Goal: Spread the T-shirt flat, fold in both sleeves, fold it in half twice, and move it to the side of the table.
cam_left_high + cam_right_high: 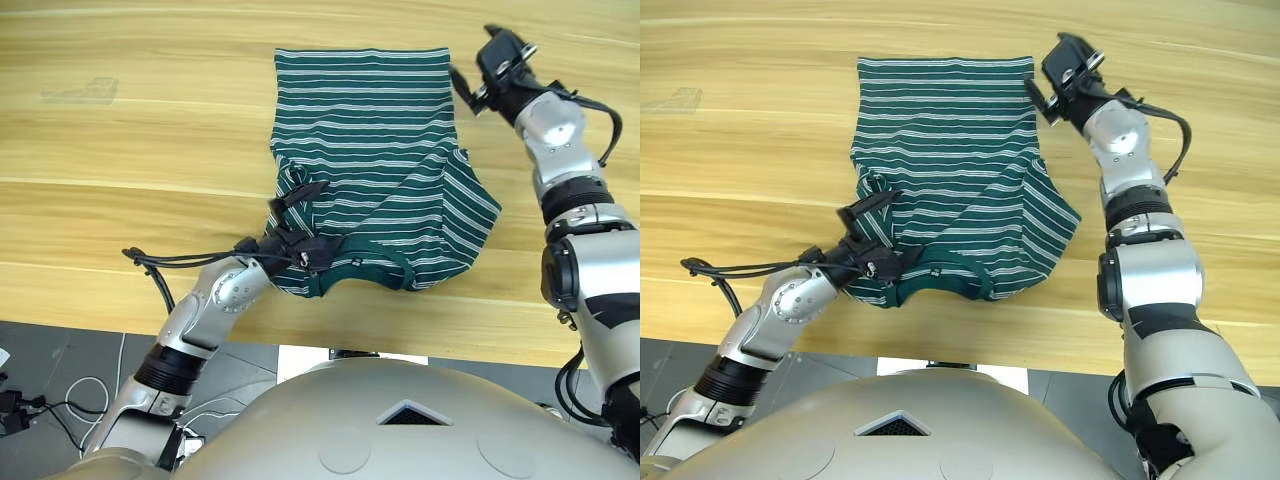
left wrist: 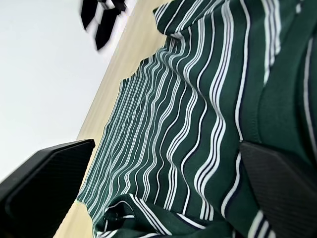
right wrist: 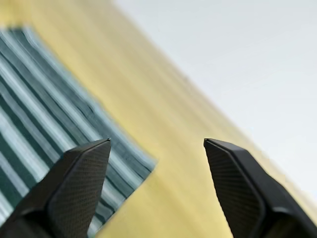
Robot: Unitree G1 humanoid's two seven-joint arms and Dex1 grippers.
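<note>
A dark green T-shirt (image 1: 370, 130) with white stripes lies on the wooden table (image 1: 120, 170), its hem at the far side and its collar (image 1: 375, 272) toward the near edge. Its left side is bunched and folded inward; the right sleeve (image 1: 472, 200) sticks out. My left gripper (image 1: 305, 225) rests on the shirt's near-left part, open, with striped fabric (image 2: 198, 114) between its fingers (image 2: 44, 173). My right gripper (image 1: 470, 60) hovers open just off the shirt's far-right corner (image 3: 133, 158), holding nothing. In the left wrist view the right gripper (image 2: 104, 15) appears far off.
Bare wood stretches wide to the left of the shirt and beyond its hem. The table's near edge (image 1: 480, 350) runs close below the collar. Cables (image 1: 60, 395) lie on the dark floor at the lower left.
</note>
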